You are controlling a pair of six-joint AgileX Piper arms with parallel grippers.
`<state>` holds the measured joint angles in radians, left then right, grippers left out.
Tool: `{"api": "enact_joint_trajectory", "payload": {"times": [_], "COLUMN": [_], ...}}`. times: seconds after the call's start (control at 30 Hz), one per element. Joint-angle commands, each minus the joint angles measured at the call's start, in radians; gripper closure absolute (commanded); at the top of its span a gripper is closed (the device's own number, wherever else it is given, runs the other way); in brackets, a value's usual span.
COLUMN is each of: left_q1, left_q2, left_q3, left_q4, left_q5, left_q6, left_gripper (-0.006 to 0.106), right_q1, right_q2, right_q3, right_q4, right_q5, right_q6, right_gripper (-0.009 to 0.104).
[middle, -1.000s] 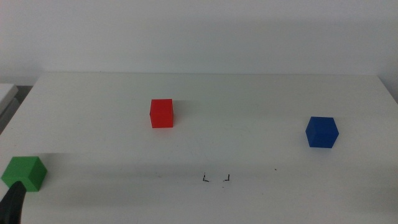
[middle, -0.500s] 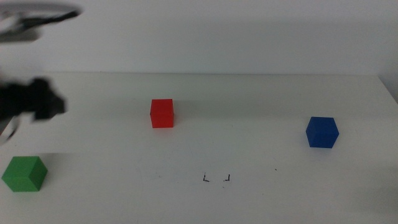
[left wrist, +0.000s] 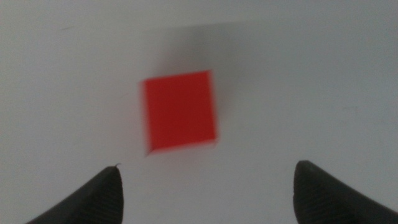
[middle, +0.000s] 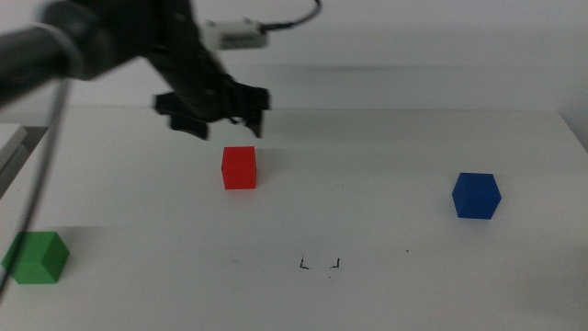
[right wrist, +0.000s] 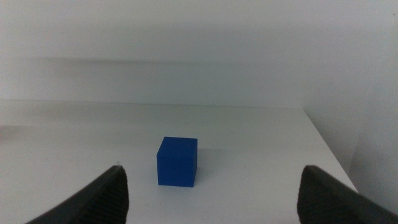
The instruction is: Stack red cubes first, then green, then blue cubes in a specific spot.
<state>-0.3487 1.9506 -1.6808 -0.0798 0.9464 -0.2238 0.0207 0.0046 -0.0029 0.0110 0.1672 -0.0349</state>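
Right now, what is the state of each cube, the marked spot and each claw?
red cube: on table, free, under left claw
green cube: on table, untouched
blue cube: on table, untouched
marked spot: bare
left claw: open, above red cube
right claw: open, facing blue cube

Red cube [middle: 239, 168] mid-table; green [middle: 36, 257] near left; blue [middle: 475, 195] right; spot [middle: 320, 264] seemingly bare.

Black arm [middle: 83, 51], white wrist module [middle: 234, 37], black cable [middle: 294, 18].
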Motion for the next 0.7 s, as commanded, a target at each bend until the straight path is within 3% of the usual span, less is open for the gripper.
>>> {"api": "enact_joint_trajectory", "payload": {"times": [0.0,0.13,0.5,0.67], "left_q1": [-0.022,-0.022,-0.018,-0.013], "left_q2": [0.073,0.167,0.235,0.279], "left_q3": [-0.077,-0.144,-0.156,-0.156], "left_q4": [0.005,0.012,0.139,0.120], "left_q5": [0.006,0.008,-0.042,-0.061], "left_q6": [-0.017,-0.033,-0.153,-0.170], "left_gripper": [0.007,0.007,0.007,0.007], "right_q1": [-0.004,-0.004,-0.004,-0.004], "right_q2": [-0.005,-0.005,-0.005,-0.005], "right_q3": [0.003,0.003,0.003,0.003], "right_q4": [-0.011,-0.011,-0.011,-0.011], "right_q5": [-0.008,-0.008,-0.008,-0.008], "right_q6": [-0.007,-0.007,-0.007,-0.007], "right_gripper": [0.002,0.002,0.002,0.002]}}
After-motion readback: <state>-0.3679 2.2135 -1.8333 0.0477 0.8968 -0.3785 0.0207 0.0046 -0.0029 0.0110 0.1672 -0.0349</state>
